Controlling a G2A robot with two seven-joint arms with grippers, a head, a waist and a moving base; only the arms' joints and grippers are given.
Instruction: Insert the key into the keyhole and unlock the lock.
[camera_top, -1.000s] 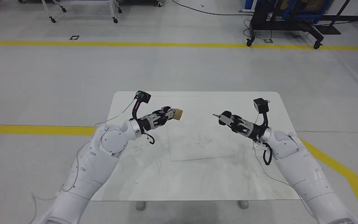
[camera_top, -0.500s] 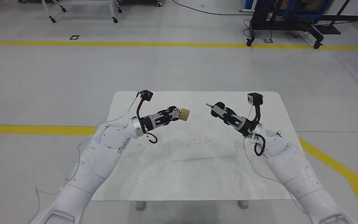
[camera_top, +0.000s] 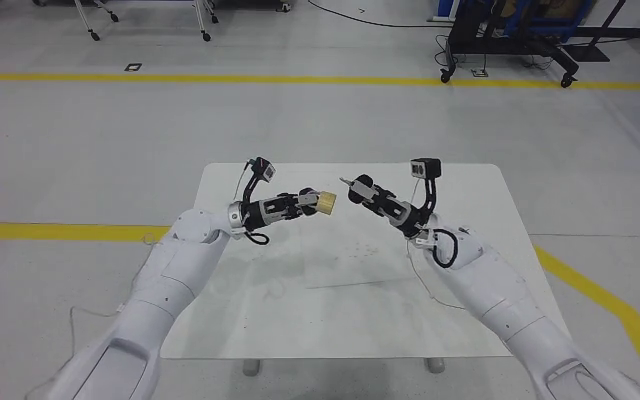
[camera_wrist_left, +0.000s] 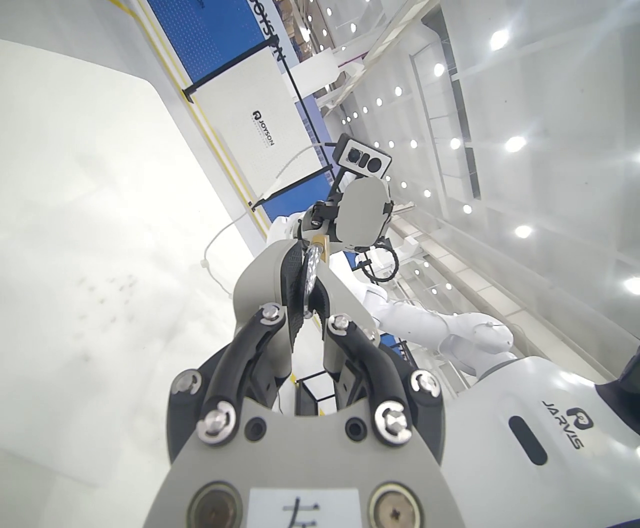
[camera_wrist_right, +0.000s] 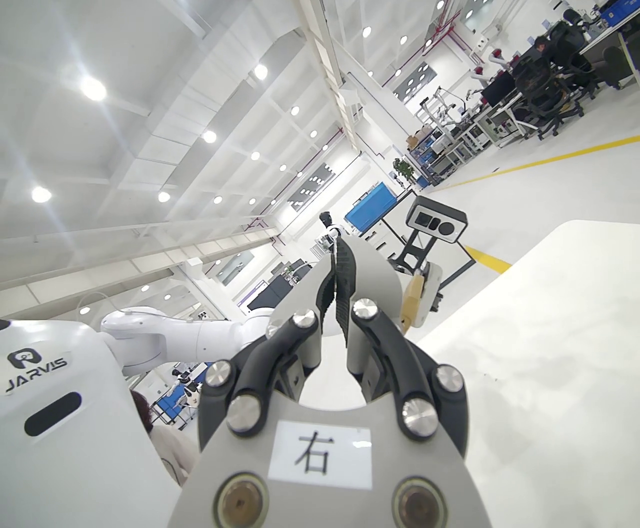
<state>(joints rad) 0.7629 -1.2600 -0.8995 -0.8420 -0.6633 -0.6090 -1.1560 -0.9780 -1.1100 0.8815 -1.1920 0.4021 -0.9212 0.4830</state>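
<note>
Your left gripper (camera_top: 310, 203) is pinching the lock (camera_top: 326, 203). Its two fingers (camera_wrist_left: 270, 285) are pressed on a shiny silver part of the lock, and the yellow brass body sticks out past the tips. Your right gripper (camera_top: 357, 187) is pinching the key (camera_top: 346, 182). Its fingers (camera_wrist_right: 380, 280) are squeezed close together, and a thin bit of the key pokes out past them. The two grippers face each other up in the air, above the far half of the white table (camera_top: 470, 300). The key points past the lock. They are near each other, but they do not touch, and there is a small gap between them. The key is not in the keyhole yet. The keyhole is too small to make out. In the right wrist view the brass lock shows just past the right fingers. The table top has some small dark marks (camera_top: 362, 250) near its middle. Around the table is a pale grey floor (camera_top: 120, 150) with yellow lines (camera_top: 300, 77) on it.
</note>
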